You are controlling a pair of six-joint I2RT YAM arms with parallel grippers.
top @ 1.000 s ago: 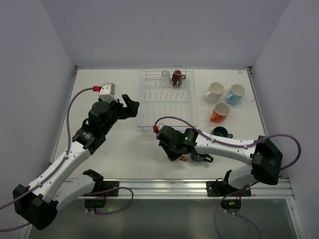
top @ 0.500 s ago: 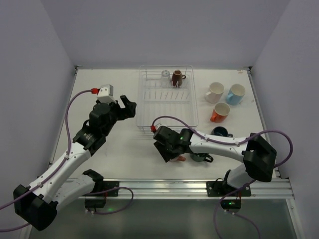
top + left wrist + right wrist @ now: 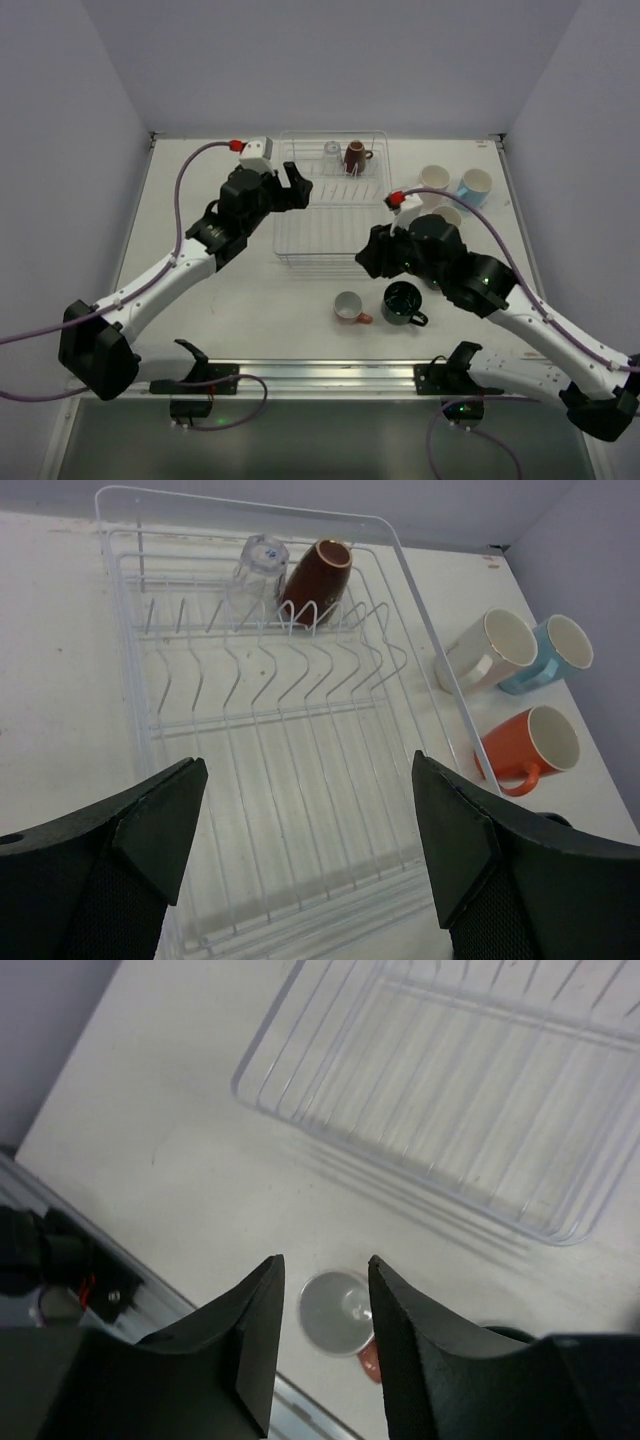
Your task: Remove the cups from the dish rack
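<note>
Jaws open and empty on left gripper (image 3: 305, 780) and right gripper (image 3: 325, 1260). Clear glass (image 3: 262, 565) and dark brown mug (image 3: 315, 580) lean at the far edge of the white wire dish rack (image 3: 300, 715) — likely light, slippery, fragile; pinch the rim.

Dish rack (image 3: 335, 225): white wire, rectangular, mostly bare. At its far end, a clear glass (image 3: 262, 560) and a dark brown mug (image 3: 318, 575) sit tipped, side by side. Right of the rack, a cream mug (image 3: 495, 648), light blue mug (image 3: 555, 650) and orange mug (image 3: 525, 748) are clustered, apparently upright. In front of the rack's near edge, a salmon-pink mug (image 3: 349, 306) stands mouth up, with a dark green mug (image 3: 403, 302) just beside it.
</note>
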